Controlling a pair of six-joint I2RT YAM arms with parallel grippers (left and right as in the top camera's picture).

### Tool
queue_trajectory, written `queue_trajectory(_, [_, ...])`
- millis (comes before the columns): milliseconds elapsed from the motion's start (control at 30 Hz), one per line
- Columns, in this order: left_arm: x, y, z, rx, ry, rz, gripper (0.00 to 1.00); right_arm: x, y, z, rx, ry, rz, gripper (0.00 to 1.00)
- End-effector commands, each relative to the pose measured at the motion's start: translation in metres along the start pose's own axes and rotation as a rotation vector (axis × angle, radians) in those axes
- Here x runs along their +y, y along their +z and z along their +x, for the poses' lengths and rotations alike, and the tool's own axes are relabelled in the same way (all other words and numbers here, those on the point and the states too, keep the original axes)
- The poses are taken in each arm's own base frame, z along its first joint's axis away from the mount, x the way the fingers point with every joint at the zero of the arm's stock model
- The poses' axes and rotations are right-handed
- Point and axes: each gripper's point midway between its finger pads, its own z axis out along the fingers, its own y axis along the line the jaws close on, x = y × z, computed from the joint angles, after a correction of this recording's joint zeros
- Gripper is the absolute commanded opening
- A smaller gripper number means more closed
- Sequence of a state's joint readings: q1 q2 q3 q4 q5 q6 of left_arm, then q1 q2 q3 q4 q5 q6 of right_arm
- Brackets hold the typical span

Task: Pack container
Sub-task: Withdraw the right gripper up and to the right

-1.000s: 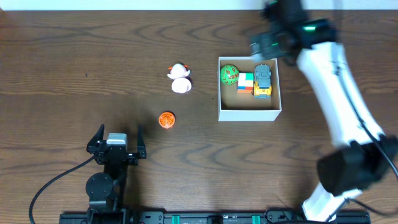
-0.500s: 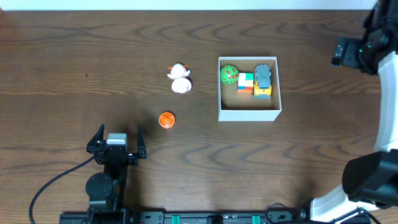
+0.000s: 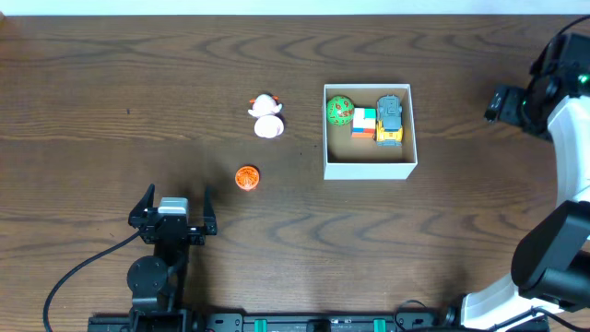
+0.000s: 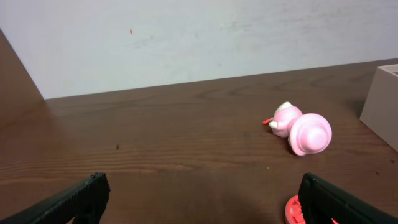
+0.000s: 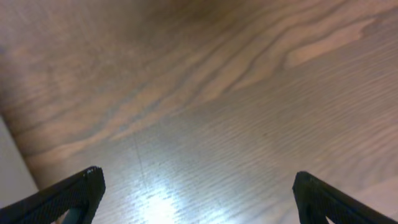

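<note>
The container (image 3: pixel 369 168) is a square white-walled box with a brown inside, right of the table's middle. It holds a green ball (image 3: pixel 339 110), a colored block (image 3: pixel 364 123) and a yellow-grey toy truck (image 3: pixel 391 119). Its wall corner shows at the right edge of the left wrist view (image 4: pixel 382 102). A pink-white toy (image 3: pixel 266 116) lies left of the box and shows in the left wrist view (image 4: pixel 298 126). An orange disc (image 3: pixel 246 177) lies nearer the front; its edge shows by the left gripper's right finger (image 4: pixel 291 210). My left gripper (image 3: pixel 175 205) is open and empty. My right gripper (image 3: pixel 502 103) is open and empty, right of the box.
A white wall (image 4: pixel 199 37) stands behind the table's far edge. The right wrist view shows wood grain (image 5: pixel 205 112) with a bright reflection, and the box's wall at the left edge. A black cable (image 3: pixel 74 277) runs from the left arm's base at the front left.
My right arm has swung from above the container's far right corner out to the table's right edge, then shifted slightly lower. The left arm and the toys have not moved.
</note>
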State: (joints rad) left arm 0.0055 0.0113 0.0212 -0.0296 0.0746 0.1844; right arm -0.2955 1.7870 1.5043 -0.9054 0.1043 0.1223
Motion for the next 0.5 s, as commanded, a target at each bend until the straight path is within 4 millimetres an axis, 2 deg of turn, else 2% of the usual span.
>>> queue_trajectory(0, [-0.0025,0.0012,0.0157,0.047,0.007,0.012,0.98,-0.0013,0.0179,0.0162,0.04,0.023,0.003,0.99])
queue_trajectory(133, [-0.0025,0.0012,0.0157,0.047,0.007,0.012,0.98,-0.0015,0.0253,0.022,0.045,0.022,0.004,0.99])
queue_trajectory(467, [-0.0026,0.0012,0.0157,0.047,0.007,0.012,0.98,-0.0007,0.0259,0.0182,0.029,0.024,0.001,0.99])
